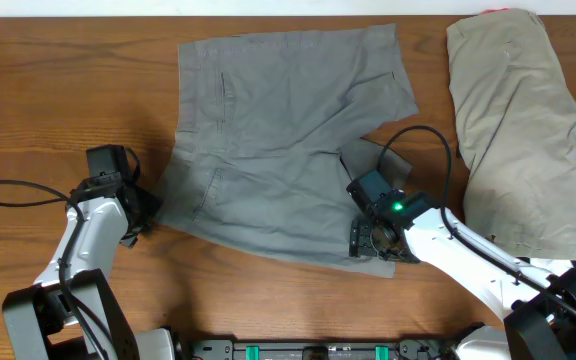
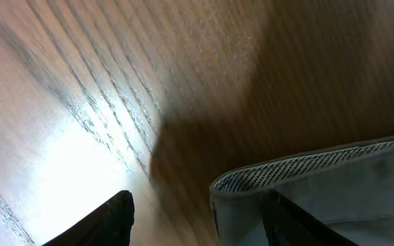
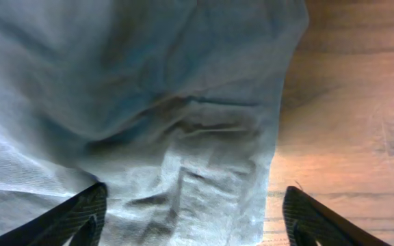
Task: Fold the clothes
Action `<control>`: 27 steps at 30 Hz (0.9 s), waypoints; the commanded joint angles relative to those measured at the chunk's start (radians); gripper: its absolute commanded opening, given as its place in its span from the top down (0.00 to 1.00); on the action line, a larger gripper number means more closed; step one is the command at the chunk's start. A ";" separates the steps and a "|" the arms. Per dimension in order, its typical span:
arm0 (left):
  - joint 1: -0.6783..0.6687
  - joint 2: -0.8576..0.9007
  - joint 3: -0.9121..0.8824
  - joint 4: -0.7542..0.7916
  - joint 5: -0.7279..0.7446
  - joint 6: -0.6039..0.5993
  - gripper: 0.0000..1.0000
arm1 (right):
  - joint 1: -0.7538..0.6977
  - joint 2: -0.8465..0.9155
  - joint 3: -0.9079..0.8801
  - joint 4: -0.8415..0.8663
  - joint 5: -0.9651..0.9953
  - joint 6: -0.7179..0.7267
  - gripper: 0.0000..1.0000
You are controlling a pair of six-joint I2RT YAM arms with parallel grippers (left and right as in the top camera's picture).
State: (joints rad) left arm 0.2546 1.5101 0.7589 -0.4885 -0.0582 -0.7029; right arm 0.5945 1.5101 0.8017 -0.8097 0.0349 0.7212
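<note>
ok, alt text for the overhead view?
Wrinkled grey shorts lie spread out mid-way across a wooden table, with a beige pair at the right edge. The left gripper sits at the grey shorts' left edge, and the right gripper is over their lower right corner.

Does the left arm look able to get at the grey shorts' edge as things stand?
Probably yes: the left claw is open right at the hem of the grey shorts, with only bare table beside it.
</note>
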 commanded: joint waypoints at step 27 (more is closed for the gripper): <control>-0.161 0.112 -0.011 0.094 0.023 0.357 0.46 | 0.007 0.011 -0.140 0.129 -0.130 -0.091 0.37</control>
State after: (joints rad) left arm 0.1005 1.5845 0.7586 -0.3920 -0.0303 -0.4465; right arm 0.5945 1.5055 0.6933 -0.6865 -0.0517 0.6418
